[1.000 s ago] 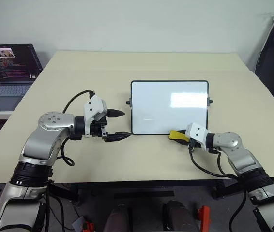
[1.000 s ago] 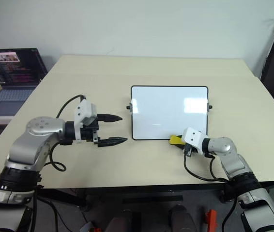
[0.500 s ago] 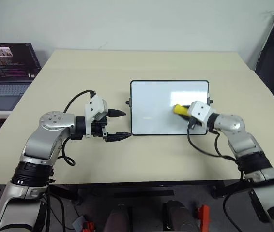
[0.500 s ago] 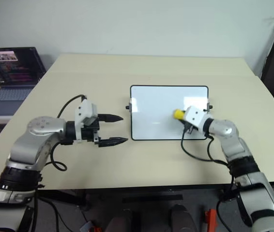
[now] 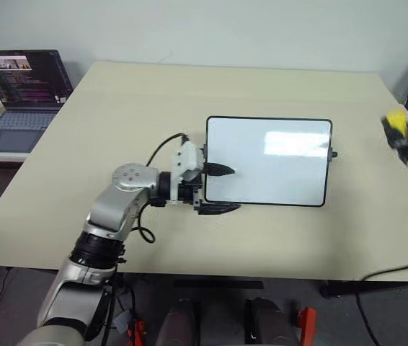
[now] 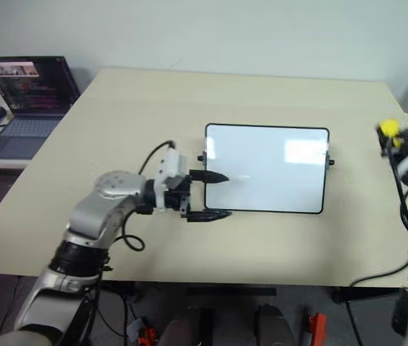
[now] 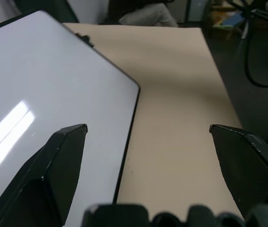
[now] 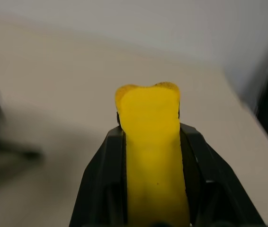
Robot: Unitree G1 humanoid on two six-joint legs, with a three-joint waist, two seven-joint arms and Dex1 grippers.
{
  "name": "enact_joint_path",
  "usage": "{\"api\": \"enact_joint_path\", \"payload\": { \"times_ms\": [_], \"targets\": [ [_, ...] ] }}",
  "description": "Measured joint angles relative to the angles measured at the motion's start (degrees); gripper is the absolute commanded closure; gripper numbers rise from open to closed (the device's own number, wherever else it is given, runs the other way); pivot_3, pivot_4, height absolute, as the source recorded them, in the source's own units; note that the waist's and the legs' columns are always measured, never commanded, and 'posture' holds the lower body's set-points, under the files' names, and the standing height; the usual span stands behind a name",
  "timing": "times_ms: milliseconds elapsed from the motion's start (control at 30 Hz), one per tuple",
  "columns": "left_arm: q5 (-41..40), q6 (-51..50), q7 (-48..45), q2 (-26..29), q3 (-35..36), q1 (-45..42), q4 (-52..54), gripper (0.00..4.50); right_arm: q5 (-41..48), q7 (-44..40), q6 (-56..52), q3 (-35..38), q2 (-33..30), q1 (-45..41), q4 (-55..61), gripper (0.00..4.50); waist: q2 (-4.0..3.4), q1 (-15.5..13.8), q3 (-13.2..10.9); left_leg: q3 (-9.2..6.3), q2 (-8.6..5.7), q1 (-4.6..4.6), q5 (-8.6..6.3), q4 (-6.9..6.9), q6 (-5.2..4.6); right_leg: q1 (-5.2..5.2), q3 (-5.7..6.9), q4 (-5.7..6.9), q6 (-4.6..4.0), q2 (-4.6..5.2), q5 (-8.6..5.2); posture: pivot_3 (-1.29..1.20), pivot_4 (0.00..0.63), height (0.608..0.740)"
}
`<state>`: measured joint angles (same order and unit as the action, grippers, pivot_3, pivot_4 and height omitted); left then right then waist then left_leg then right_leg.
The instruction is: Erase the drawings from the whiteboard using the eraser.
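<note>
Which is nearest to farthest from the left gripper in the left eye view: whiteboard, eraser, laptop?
Measured from the left gripper:
1. whiteboard: its near-left edge sits between the open fingers.
2. eraser: out past the whiteboard's right side, clamped in the right gripper.
3. laptop: beyond the table's far-left corner, the farthest by a modest margin.
</note>
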<state>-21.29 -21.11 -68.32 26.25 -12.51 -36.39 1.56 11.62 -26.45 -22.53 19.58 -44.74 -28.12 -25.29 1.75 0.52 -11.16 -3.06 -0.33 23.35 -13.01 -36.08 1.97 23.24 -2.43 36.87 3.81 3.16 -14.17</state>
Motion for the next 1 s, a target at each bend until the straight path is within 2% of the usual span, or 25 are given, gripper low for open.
{"api": "enact_joint_path", "payload": {
  "times_ms": [133, 300, 367, 433, 633, 767, 833, 1000],
  "targets": [
    [0.19, 0.36, -0.01, -1.89, -2.08, -0.37, 0.00, 0.00, -1.48, 1.86, -4.51, -2.74, 1.59, 1.57, -6.19, 3.43, -0.52, 1.70, -0.10, 0.21, -0.01, -0.14, 0.01, -0.02, -0.01, 0.04, -0.27, 0.16, 0.03, -0.01, 0.00, 0.00, 0.150, 0.740],
    [0.29, 0.35, 0.11, -1.64, -2.22, -0.03, 0.15, 0.00, -3.38, 3.31, -4.25, -3.03, 0.85, -2.66, -11.50, 3.43, -0.58, 2.68, -0.06, 0.20, 0.03, -0.35, 0.01, -0.01, -0.01, -0.11, -0.28, 0.22, 0.04, -0.11, -0.01, 0.00, 0.150, 0.740],
    [0.29, 0.31, 0.19, -0.98, -2.20, 0.61, 0.24, 0.00, -3.74, 3.41, -3.22, -3.03, 0.80, -3.37, -14.20, 2.71, -0.58, 2.64, -0.06, 0.19, 0.00, -0.32, 0.01, -0.02, -0.01, -0.12, -0.29, 0.20, 0.05, -0.09, -0.01, 0.00, 0.150, 0.740],
    [0.29, 0.22, 0.29, -0.37, -2.18, 1.32, 0.30, 0.00, -3.74, 2.96, -2.38, -2.94, 0.53, -4.47, -16.41, 2.22, -0.58, 2.65, -0.06, 0.21, 0.00, -0.30, 0.01, -0.03, -0.01, -0.12, -0.30, 0.18, 0.06, -0.07, 0.00, 0.00, 0.150, 0.740],
    [0.28, 0.39, 2.63, 1.23, -0.03, 2.42, 0.71, 0.00, -3.81, 0.19, 0.54, -3.05, -1.14, -5.22, -18.53, 0.01, -0.58, 2.57, -0.06, 0.19, 0.00, -0.31, 0.01, -0.02, -0.01, -0.12, -0.28, 0.19, 0.06, -0.07, 0.00, 0.00, 0.150, 0.740],
    [-0.08, 1.55, 7.53, 0.98, 4.81, 2.45, 0.69, 0.00, -3.72, -1.97, 3.77, -3.00, -2.30, -4.06, -13.97, 0.01, -0.58, 2.61, -0.06, 0.19, 0.02, -0.31, 0.01, -0.02, -0.01, -0.10, -0.28, 0.21, 0.06, -0.07, 0.00, 0.00, 0.150, 0.740],
    [-0.85, 1.75, 11.61, 0.89, 9.54, 2.43, 0.38, 0.00, -2.41, -3.49, 5.80, -2.17, -2.18, -3.31, -8.09, 0.01, -0.58, 2.78, -0.06, 0.18, 0.03, -0.33, 0.01, -0.02, -0.01, -0.09, -0.28, 0.23, 0.06, -0.08, 0.00, 0.00, 0.150, 0.740],
    [1.52, 8.04, 24.06, 1.17, 20.30, 2.46, -8.97, 0.00, 1.12, -2.70, 12.46, -0.05, 4.60, -2.77, 1.16, 0.01, -0.44, 2.66, 0.05, 0.10, 0.05, -0.39, 0.01, -0.03, 0.00, -0.18, -0.20, 0.25, 0.06, -0.09, 0.01, 0.00, 0.150, 0.740]
  ]
}}
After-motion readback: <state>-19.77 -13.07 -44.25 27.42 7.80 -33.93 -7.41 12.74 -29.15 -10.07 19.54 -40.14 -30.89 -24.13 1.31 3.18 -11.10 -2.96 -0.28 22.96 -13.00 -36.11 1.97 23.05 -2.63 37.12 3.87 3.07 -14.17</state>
